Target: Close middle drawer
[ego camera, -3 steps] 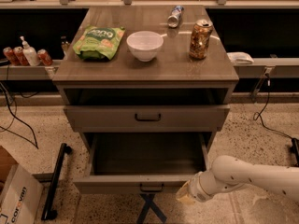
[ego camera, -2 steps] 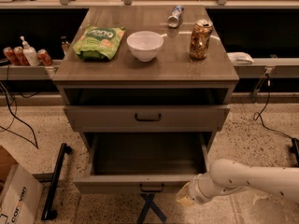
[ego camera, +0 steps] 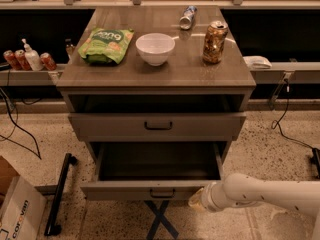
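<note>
The pincer (ego camera: 196, 200) sits low at right, at the end of the white arm (ego camera: 260, 191), against the right end of the middle drawer (ego camera: 125, 190) front; whether it is open or closed cannot be determined. The middle drawer is pulled far out of the cabinet, interior exposed, with its dark handle (ego camera: 162, 193) centred. Above it, the upper drawer (ego camera: 110, 126) protrudes slightly. The surface (ego camera: 160, 71) carries a green bag (ego camera: 106, 44), white bowl (ego camera: 155, 48), upright can (ego camera: 215, 42) and, farthest, a toppled can (ego camera: 188, 17).
</note>
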{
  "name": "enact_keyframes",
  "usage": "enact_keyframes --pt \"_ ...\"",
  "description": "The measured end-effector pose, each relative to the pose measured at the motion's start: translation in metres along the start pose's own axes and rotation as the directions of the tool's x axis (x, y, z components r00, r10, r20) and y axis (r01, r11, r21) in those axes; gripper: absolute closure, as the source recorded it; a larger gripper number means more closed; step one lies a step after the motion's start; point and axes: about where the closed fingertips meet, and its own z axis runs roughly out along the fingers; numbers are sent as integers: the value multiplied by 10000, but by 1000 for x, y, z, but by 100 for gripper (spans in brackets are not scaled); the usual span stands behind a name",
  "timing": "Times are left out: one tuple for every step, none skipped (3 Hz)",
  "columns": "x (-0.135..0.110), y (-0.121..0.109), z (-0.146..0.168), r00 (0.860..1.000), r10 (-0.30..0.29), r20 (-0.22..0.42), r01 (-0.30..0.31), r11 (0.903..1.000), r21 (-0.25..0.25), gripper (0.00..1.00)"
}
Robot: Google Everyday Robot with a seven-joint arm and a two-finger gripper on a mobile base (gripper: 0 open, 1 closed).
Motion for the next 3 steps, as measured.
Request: enact_keyframes --pt "-3 -25 0 9996 -93 281 76 9982 594 100" --pt "-10 -42 -6 9984 -185 532 128 9942 1064 100" --pt "-16 -55 -12 9969 -223 757 118 9905 1369 81"
